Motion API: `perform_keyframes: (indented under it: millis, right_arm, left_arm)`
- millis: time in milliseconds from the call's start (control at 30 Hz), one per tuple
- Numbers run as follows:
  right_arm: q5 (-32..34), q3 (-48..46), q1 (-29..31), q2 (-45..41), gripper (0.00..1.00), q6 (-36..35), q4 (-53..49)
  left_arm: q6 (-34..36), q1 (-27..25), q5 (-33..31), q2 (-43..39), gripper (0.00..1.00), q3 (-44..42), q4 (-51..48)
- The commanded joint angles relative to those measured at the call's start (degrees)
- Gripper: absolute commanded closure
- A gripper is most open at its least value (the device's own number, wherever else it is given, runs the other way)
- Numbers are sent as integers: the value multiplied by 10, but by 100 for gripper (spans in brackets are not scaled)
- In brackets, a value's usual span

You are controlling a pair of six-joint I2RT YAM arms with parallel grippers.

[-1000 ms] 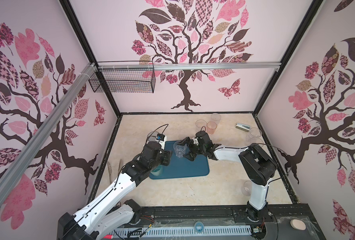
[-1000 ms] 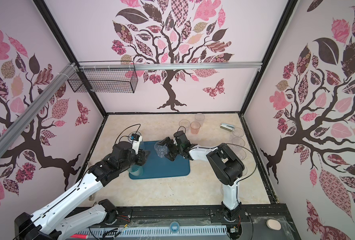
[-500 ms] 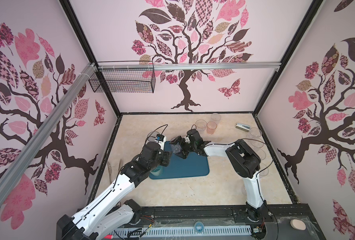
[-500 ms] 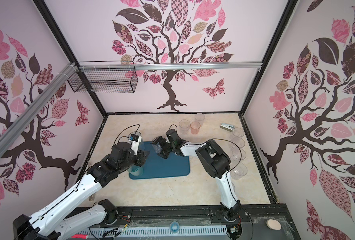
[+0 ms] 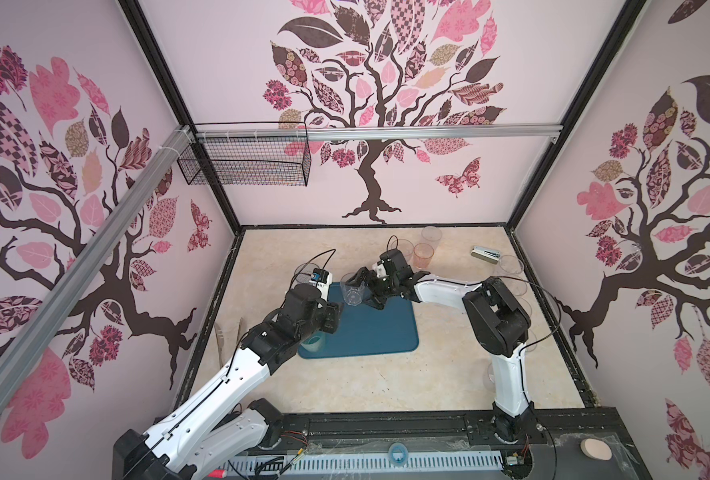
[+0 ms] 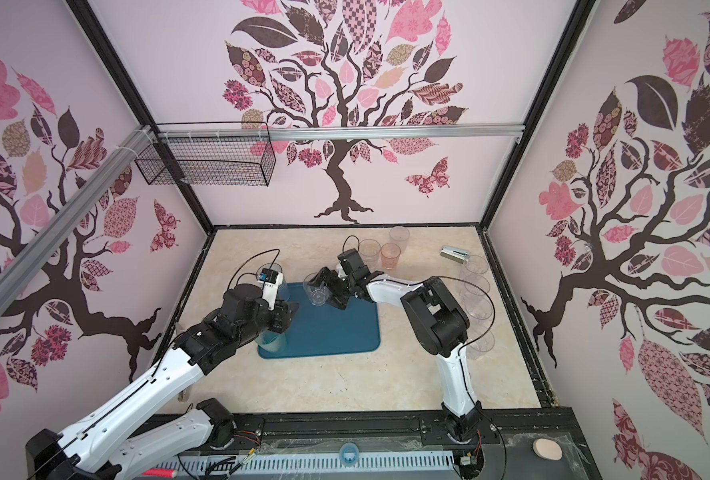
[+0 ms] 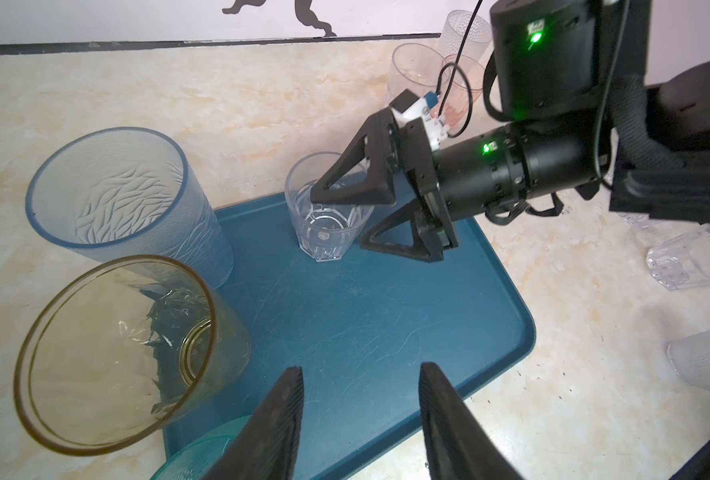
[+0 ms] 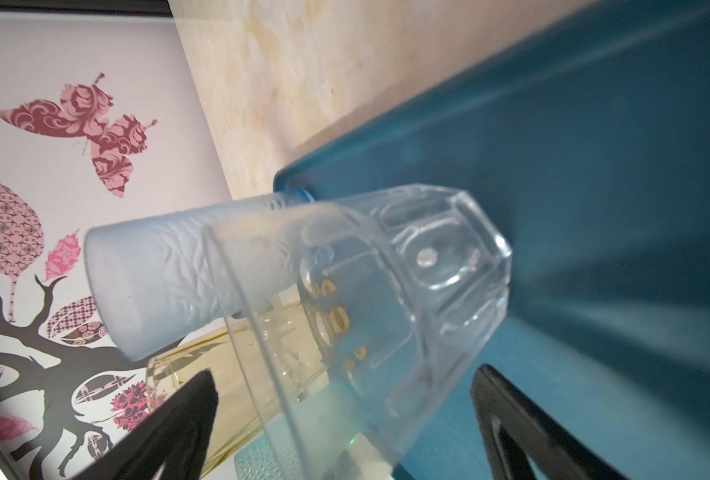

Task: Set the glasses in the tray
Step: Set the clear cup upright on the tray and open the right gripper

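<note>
The dark teal tray (image 5: 380, 332) (image 6: 336, 332) (image 7: 386, 311) (image 8: 594, 166) lies mid-table. A clear faceted glass (image 5: 352, 294) (image 6: 316, 293) (image 7: 324, 237) (image 8: 386, 291) stands upright near the middle of its far edge. My right gripper (image 5: 362, 291) (image 6: 327, 291) (image 7: 339, 220) (image 8: 345, 372) is open, with one finger on each side of this glass. My left gripper (image 7: 361, 374) (image 5: 333, 320) hangs open over the tray's near-left part with nothing between its fingers. A teal glass (image 5: 314, 343) (image 6: 270, 340) stands on the tray under it. A yellow glass (image 7: 129, 353) and a frosted blue-grey glass (image 7: 125, 195) (image 8: 158, 274) stand at the tray's left edge.
Three glasses, one of them pink (image 5: 423, 255), stand at the back of the table. A row of clear glasses (image 6: 476, 286) runs along the right wall. A small silver stapler-like object (image 5: 485, 253) lies at the back right. A black wire basket (image 5: 245, 162) hangs high on the back wall.
My right gripper has moved slightly towards the tray's far edge, and the clear glass between its fingers has shifted slightly left. The left arm has not moved.
</note>
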Motion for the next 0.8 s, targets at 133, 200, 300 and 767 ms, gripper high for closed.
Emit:
perform_keyframes:
  millis: [133, 200, 300, 767]
  right_arm:
    - [11, 41, -6, 29, 3, -39, -29]
    - [6, 56, -5, 43, 4, -39, -28]
    - [1, 73, 1, 58, 4, -35, -27]
    - [-26, 115, 22, 96, 5, -17, 4]
  left_arm:
    - [5, -2, -5, -10, 51, -8, 0]
    - [4, -2, -5, -13, 51, -11, -2]
    - [1, -2, -5, -13, 51, -11, -2]
    - [-1, -2, -2, -1, 51, 7, -5]
